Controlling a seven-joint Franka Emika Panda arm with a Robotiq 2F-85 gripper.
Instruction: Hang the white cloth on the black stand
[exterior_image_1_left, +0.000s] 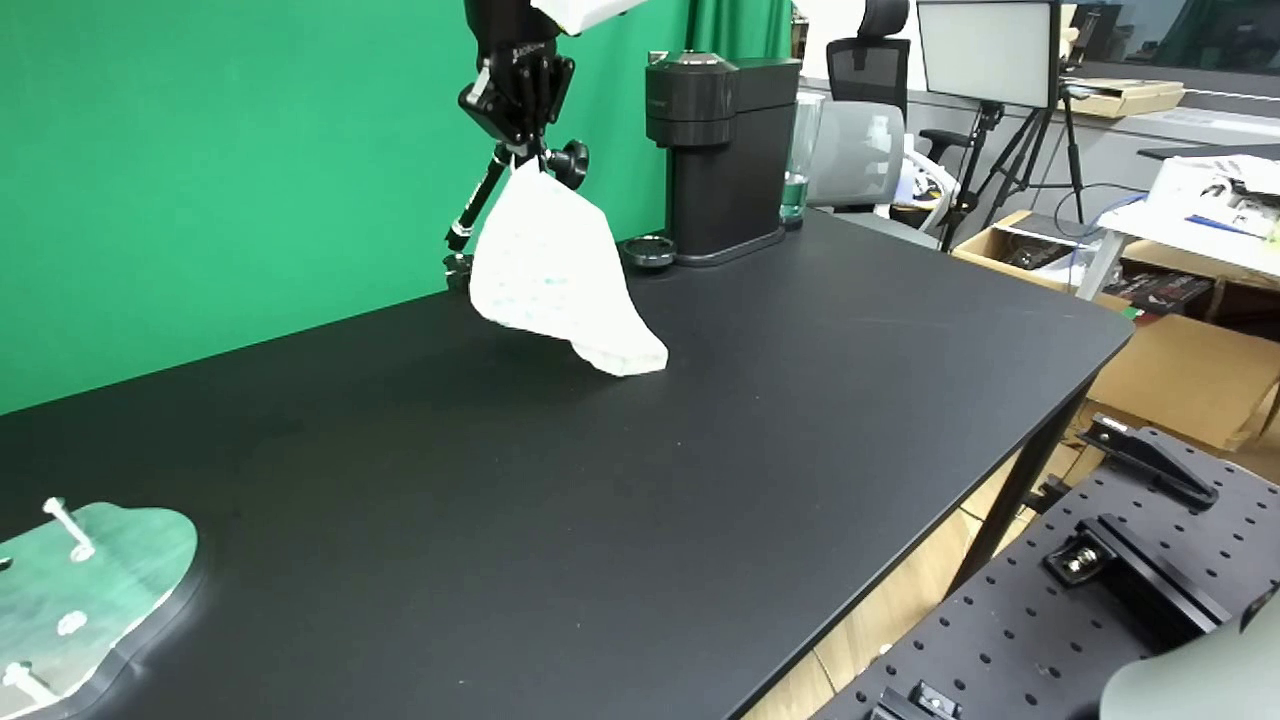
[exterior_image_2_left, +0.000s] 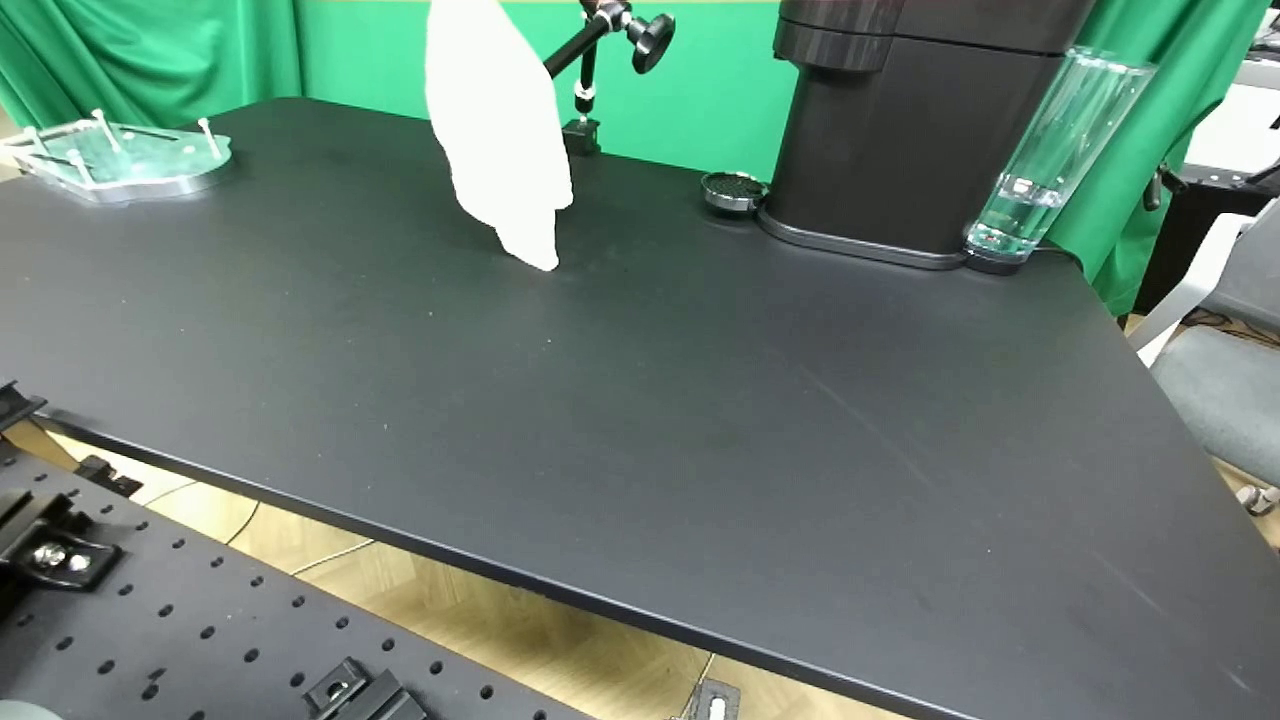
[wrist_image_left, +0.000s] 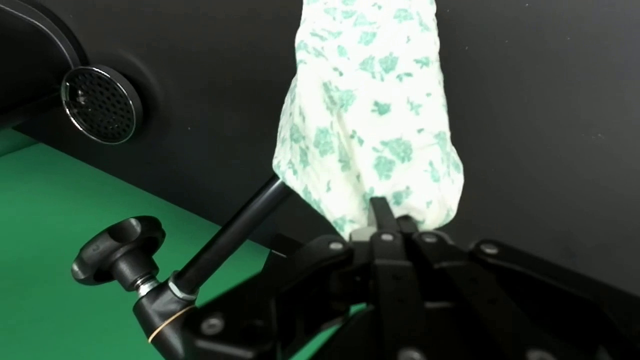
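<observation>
Your limp white cloth (wrist_image_left: 382, 107) with the green flower print is hanging from your black two-fingered metal hand (wrist_image_left: 392, 214), which is pinching the cloth's top end. It dangles over the flat matte-black table (exterior_image_1_left: 500, 500), getting narrower toward the bottom, and honestly I can't tell if the lowest bit touches down. Near it, on the side toward the bright green backdrop (exterior_image_1_left: 230, 180), you've got the slim, jointed, round-knobbed black metal stand (wrist_image_left: 220, 248), set right at the table's edge. The wrist view has the cloth overlapping part of the stand, but I can't tell you whether they're touching.

Further out along the same edge, there's a small round black tray (wrist_image_left: 102, 105) with a perforated top and a shiny rim, at the foot of a tall black coffee machine (exterior_image_2_left: 930, 120). Just beside the machine in both exterior views stands a clear cylindrical tank (exterior_image_2_left: 1060, 160). Way over at the other end of the table, well apart from your cloth, you've got a flat, rounded, greenish board (exterior_image_2_left: 130, 160) with white pegs (exterior_image_1_left: 70, 528) sticking up.
</observation>
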